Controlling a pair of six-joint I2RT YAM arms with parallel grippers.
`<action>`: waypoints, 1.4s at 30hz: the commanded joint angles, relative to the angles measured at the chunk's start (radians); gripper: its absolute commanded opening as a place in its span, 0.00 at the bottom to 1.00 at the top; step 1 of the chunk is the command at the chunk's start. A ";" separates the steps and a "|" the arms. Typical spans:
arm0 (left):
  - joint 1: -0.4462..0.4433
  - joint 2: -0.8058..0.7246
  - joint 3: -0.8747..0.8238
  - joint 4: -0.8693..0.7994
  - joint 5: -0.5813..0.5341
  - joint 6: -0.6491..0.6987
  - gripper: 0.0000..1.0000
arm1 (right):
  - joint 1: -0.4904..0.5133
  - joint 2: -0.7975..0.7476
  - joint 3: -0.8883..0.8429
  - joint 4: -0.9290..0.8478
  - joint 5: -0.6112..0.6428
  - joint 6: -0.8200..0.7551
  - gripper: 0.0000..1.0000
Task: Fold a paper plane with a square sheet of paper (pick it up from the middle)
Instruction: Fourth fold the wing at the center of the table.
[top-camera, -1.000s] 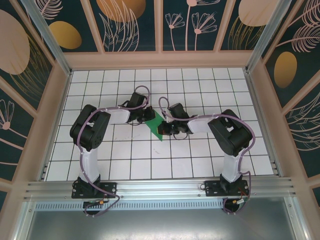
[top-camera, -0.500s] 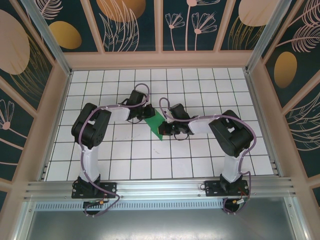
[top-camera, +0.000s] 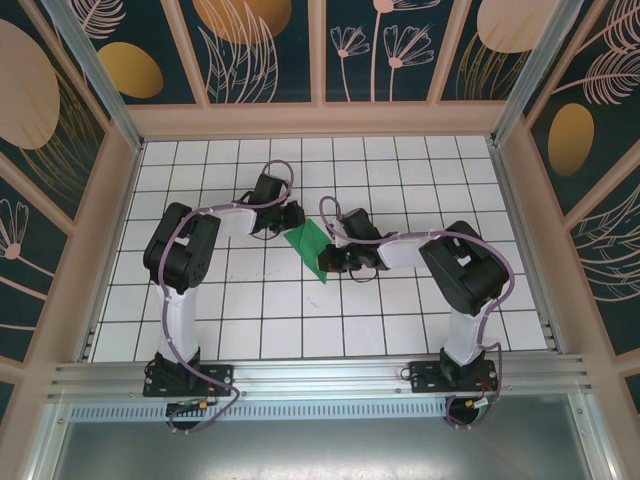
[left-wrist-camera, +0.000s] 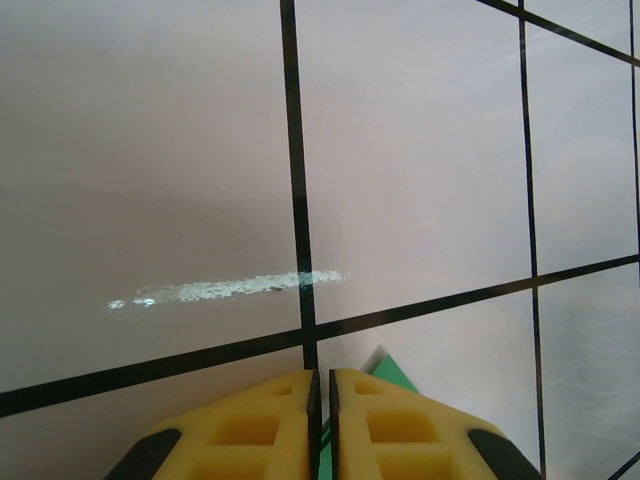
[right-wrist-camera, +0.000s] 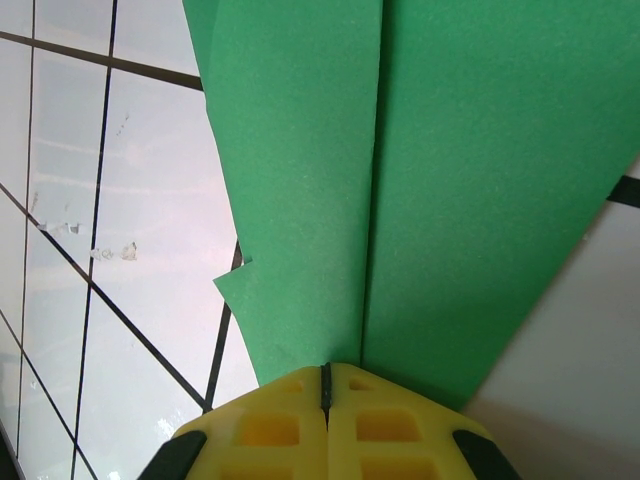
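A: The square sheet of paper (top-camera: 306, 246), thin, matte and plain green, is seen folded into a narrower tapering shape. It is placed between the two grippers on the glossy white table (top-camera: 200, 330), which is ruled with black grid lines.

B: How is it held?

A: In the right wrist view a straight centre crease is shown running down the paper (right-wrist-camera: 440, 170) into the seam of the right gripper (right-wrist-camera: 326, 367). The ribbed yellow fingers (right-wrist-camera: 270, 430) are pressed together on the paper at that crease. A small corner is left jutting from the paper's left edge.

B: And the left gripper (top-camera: 294, 221)?

A: Its yellow pads (left-wrist-camera: 255, 430) are held slightly open with a small gap. A green tip (left-wrist-camera: 385, 365) is seen just beside them, but whether any paper is pinched cannot be told. A pale scuffed streak (left-wrist-camera: 230, 288) is marked across the tile ahead.
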 joint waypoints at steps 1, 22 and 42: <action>0.041 0.023 0.049 0.004 -0.112 0.045 0.18 | 0.004 0.049 -0.041 -0.265 0.029 -0.018 0.00; -0.007 -0.067 -0.041 0.119 0.292 -0.199 0.08 | 0.004 0.058 0.001 -0.256 0.052 -0.004 0.00; -0.045 0.071 0.028 -0.024 0.077 -0.045 0.11 | 0.005 0.063 -0.013 -0.257 0.044 -0.003 0.00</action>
